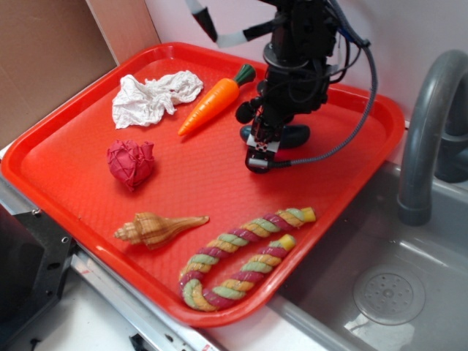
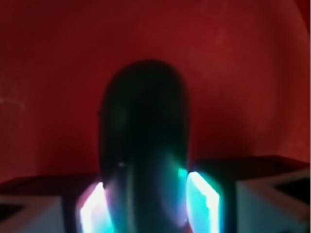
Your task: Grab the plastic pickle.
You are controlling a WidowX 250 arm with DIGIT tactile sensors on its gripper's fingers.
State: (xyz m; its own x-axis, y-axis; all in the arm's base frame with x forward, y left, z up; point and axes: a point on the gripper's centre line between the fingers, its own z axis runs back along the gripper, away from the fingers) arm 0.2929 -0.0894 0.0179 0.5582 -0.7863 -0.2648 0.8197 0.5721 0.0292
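Observation:
The plastic pickle (image 1: 297, 135) is dark green and glossy and lies on the red tray (image 1: 73, 168) near its back right, mostly hidden by the arm. My gripper (image 1: 262, 150) is lowered onto it. In the wrist view the pickle (image 2: 143, 131) fills the middle, running away from the camera. My gripper (image 2: 148, 204) has it between the jaws, and the glowing pads (image 2: 201, 199) press against both of its sides. It rests on the tray floor.
An orange carrot (image 1: 210, 104) lies just left of the gripper, with a crumpled white cloth (image 1: 153, 95) beyond it. A red crumpled ball (image 1: 131, 162), a shell (image 1: 157, 228) and a striped rope toy (image 1: 241, 259) lie toward the front. A sink (image 1: 387, 292) and faucet (image 1: 428, 131) are to the right.

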